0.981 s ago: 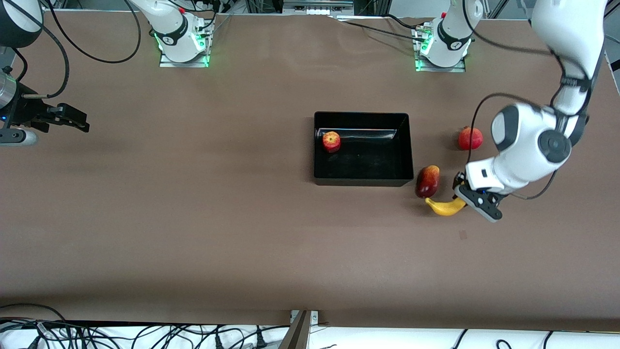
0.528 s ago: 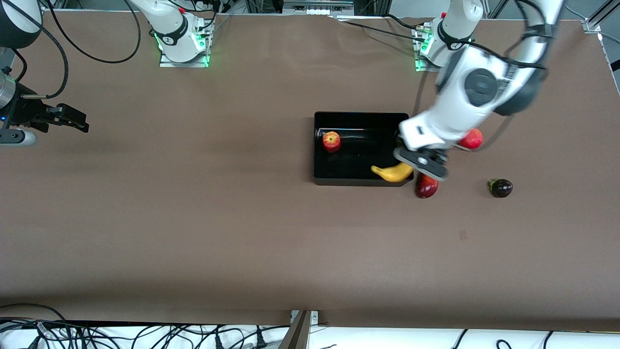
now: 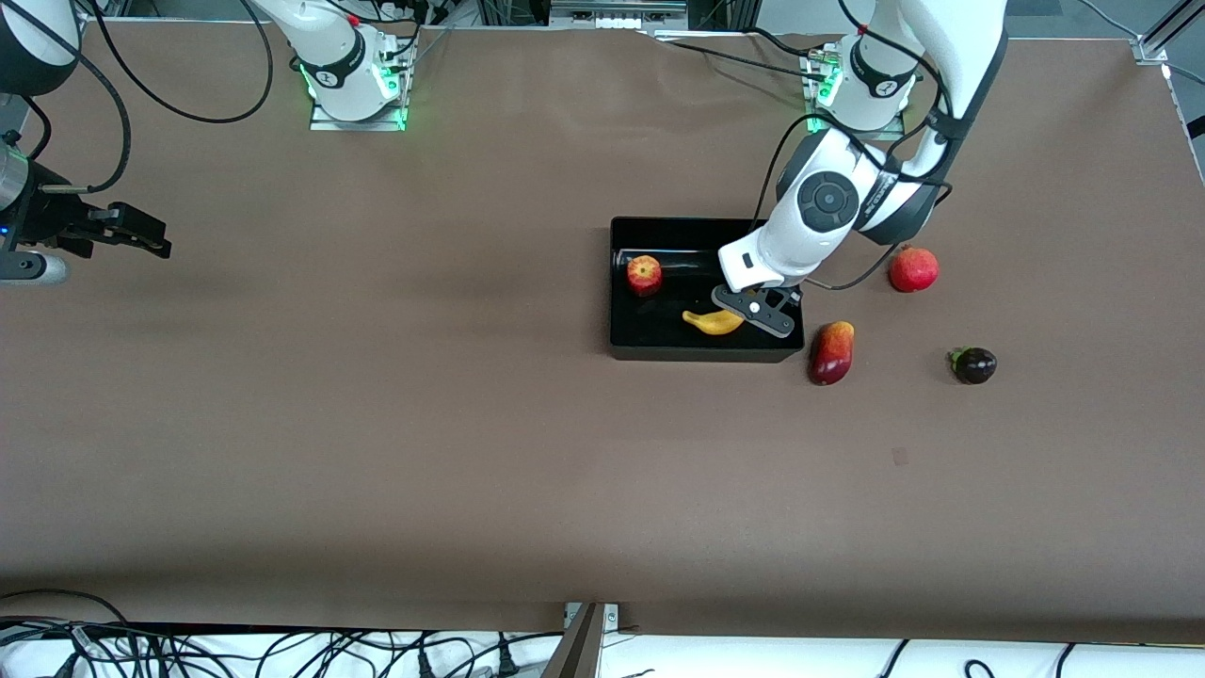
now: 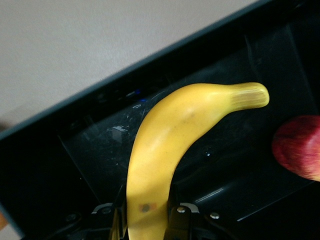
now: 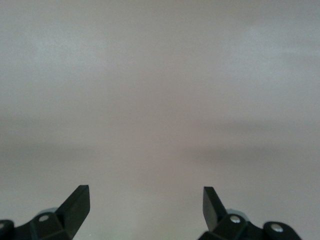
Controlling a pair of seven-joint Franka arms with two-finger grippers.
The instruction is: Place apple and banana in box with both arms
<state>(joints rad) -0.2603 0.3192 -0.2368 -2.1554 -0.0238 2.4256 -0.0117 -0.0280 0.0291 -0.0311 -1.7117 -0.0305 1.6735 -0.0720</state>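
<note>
The black box [image 3: 703,224] stands mid-table. The small red apple [image 3: 644,274] lies inside it, toward the right arm's end; it also shows in the left wrist view [image 4: 300,150]. My left gripper [image 3: 748,313] is shut on the yellow banana [image 3: 713,322] and holds it inside the box, over the floor near the wall nearest the front camera. In the left wrist view the banana [image 4: 170,145] runs out from between the fingers over the box [image 4: 90,140]. My right gripper [image 3: 141,237] is open and empty, waiting over the table's right-arm end [image 5: 145,200].
A red-and-yellow mango-like fruit [image 3: 831,351] lies just outside the box's corner. A red pomegranate [image 3: 913,269] and a dark purple fruit [image 3: 973,364] lie toward the left arm's end of the table.
My left gripper has carried the banana from the table beside the mango-like fruit, over the box's wall, and down into the box. The right arm has not moved.
</note>
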